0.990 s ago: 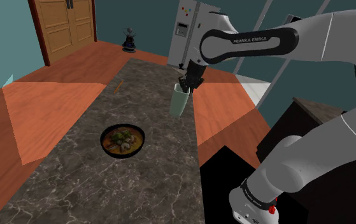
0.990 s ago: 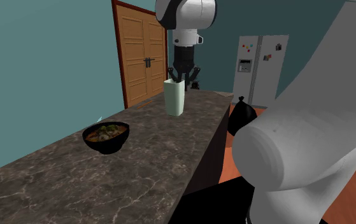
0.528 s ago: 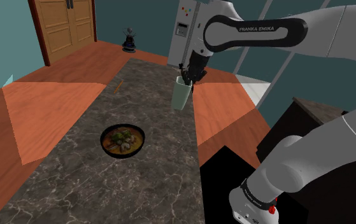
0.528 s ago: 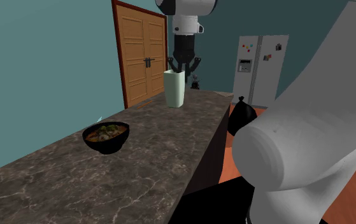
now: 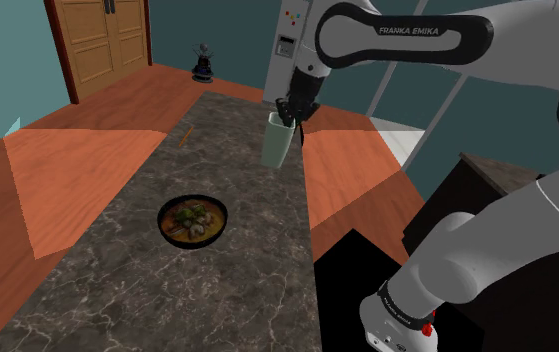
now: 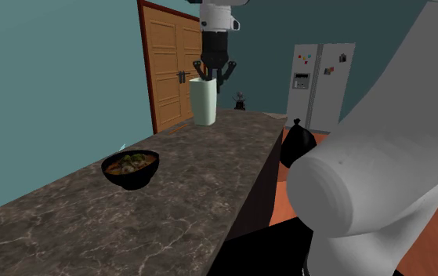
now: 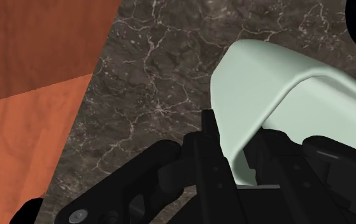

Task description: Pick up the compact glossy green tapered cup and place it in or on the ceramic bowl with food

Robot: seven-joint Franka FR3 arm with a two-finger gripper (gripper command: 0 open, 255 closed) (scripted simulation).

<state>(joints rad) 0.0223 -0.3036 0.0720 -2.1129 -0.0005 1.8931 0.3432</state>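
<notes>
Gripper fingers pinch the rim wall of the pale green tapered cup, so it hangs upright, apparently clear of the marble counter. Cup is over the counter's far end. The black bowl of food sits nearer, toward the shoulder view's left.

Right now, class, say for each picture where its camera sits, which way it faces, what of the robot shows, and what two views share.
Shoulder view: beside the stand, looking down over the counter; the arm and gripper show.
Second exterior view: low beside the counter, facing the door; an arm link looms near.
Wrist view: on the wrist, looking down past the fingers.
Both exterior views share cup and bowl.
</notes>
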